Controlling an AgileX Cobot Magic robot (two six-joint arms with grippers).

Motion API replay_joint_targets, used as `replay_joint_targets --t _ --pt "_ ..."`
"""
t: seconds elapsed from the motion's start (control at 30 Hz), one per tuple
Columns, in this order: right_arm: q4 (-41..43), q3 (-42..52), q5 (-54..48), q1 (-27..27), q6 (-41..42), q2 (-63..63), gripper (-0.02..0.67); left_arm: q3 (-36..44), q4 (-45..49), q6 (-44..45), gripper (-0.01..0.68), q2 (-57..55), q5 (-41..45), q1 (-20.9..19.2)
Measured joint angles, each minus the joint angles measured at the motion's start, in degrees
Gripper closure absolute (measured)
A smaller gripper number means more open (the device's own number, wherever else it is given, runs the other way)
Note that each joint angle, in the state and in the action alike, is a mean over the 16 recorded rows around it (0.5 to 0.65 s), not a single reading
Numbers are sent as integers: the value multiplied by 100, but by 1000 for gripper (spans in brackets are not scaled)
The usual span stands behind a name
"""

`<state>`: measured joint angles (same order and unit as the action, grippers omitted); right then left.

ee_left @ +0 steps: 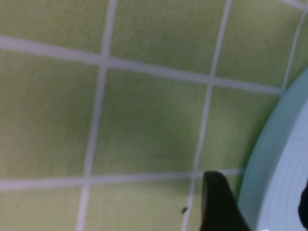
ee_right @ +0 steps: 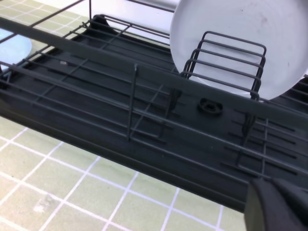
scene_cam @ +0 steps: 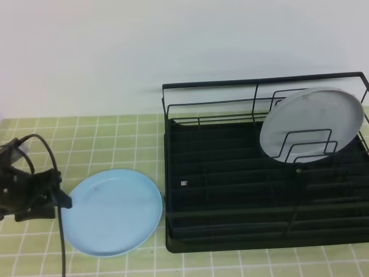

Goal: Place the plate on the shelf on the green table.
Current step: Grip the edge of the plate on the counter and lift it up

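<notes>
Plate point(scene_cam: 112, 212) is flat on the bench point(scene_cam: 115, 141) beside the shelf point(scene_cam: 230, 228), left gripper point(scene_cam: 60, 199) spread at its rim (right one's shut), so basically nothing's done yet.

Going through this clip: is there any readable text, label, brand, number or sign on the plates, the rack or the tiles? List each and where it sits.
No readable text in any view.
Small pale tag on the shelf tray base: too small to read.
Blue plate, grey-white plate and green table: no print or markings legible; faint smudges only.
</notes>
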<state>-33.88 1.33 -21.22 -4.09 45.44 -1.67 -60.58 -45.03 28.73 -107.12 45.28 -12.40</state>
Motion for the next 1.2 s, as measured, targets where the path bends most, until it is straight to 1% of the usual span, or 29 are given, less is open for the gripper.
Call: replay_joint_targets --t 0.17,0.27,0.5,0.67,0.77,0.83,1.2 --pt "0 0 0 0 0 0 652 -151 6 59 332 -211 12 157" --pt "-1 0 0 0 0 0 652 -223 91 54 359 -296 -17 261" --pt "-1 0 0 0 0 0 652 -333 388 -37 504 -410 -75 440" --pt "-1 0 0 0 0 0 652 -354 541 -101 610 -403 -100 471" --pt "-1 0 0 0 0 0 652 -378 619 -137 657 -347 -83 472" --pt "-1 0 0 0 0 0 652 -410 675 -171 671 -299 -64 472" --pt "-1 0 0 0 0 0 652 -849 942 -479 672 366 391 471"
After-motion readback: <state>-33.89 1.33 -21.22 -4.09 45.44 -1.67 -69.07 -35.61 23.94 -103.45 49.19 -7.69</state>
